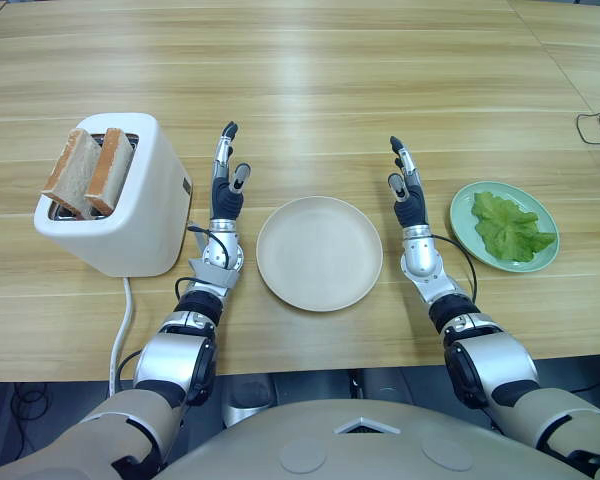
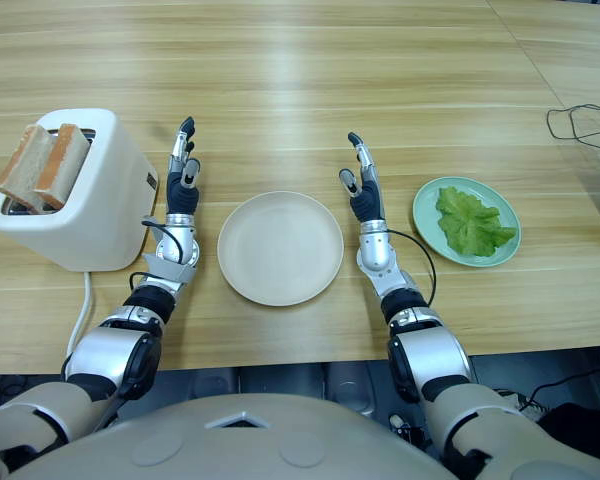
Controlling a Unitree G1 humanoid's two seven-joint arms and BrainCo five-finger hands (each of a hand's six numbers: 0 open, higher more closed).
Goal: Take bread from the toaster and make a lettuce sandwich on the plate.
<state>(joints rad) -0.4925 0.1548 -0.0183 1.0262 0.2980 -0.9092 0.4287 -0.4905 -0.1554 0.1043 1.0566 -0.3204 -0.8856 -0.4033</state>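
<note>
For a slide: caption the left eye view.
Left hand and right hand flank beige round plate; white toaster holds bread slices; lettuce on green plate.

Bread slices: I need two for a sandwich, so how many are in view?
2. Both stand side by side in the top slots of the toaster: the left slice and the right slice. The slots hide their lower parts.

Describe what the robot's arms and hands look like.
Both arms match: tan padded upper sleeves, glossy silver rounded forearm shells, black bands at the joints. The left hand and right hand are slim, dark grey with silver finger segments. A thin black cable loops beside each silver wrist.
</note>
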